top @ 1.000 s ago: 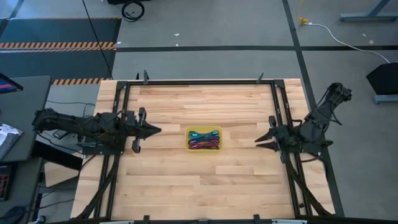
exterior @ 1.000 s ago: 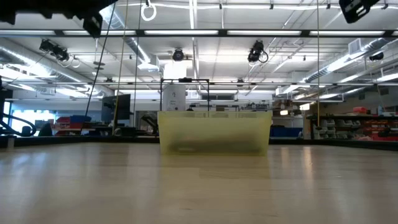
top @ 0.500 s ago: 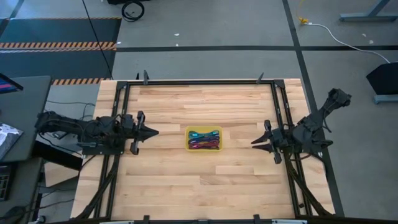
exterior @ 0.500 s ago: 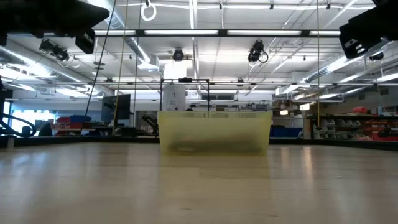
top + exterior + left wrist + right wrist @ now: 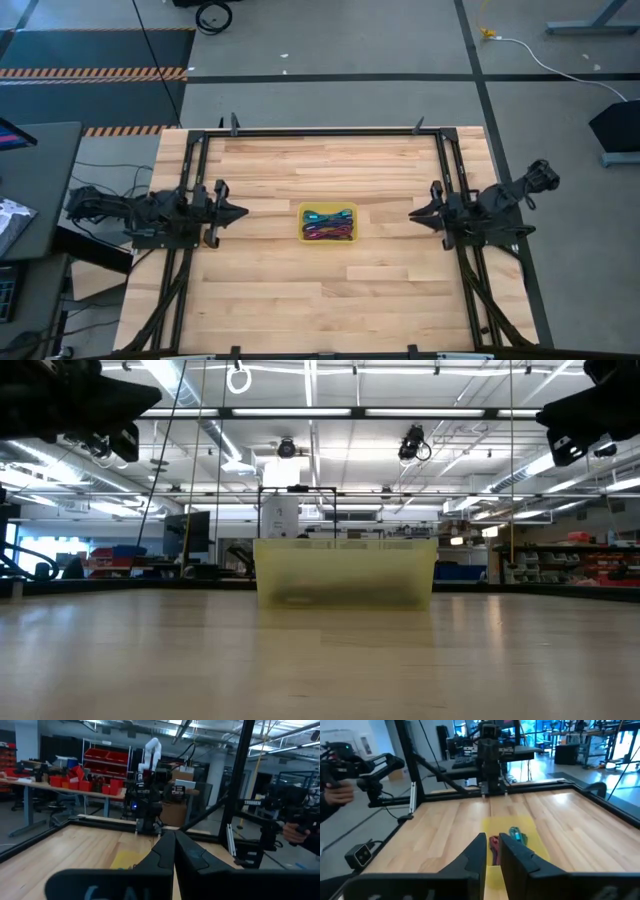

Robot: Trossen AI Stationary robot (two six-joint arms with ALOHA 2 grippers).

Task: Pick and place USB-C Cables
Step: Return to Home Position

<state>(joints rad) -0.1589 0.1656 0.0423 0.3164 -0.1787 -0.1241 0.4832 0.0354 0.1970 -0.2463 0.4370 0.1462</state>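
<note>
At the centre of the bench: one yellow container, rectangular and open-topped, is sitting flat on the wood, well apart from every edge. In the low view its translucent wall is standing upright on the board.

Inside the yellow container: the USB-C cables are lying bundled together, side by side, filling the floor of the box. Teal, green, violet and maroon strands are showing from above; a dark blue-purple one cannot be told apart among them. No cable is lying out on the bare wood.

At the left edge of the bench: the left tool is hovering just inside the black frame rail, pointing toward the container and well apart from it. Its two fingers are pressing tip to tip and are gripping nothing.

At the right edge of the bench: the right tool is hovering level with the container, pointing back at it and well apart from it. Its fingers are drawn almost together, leaving only a thin slit, and are carrying nothing.

Beyond the bench: a person's hand is holding a dark handle.
</note>
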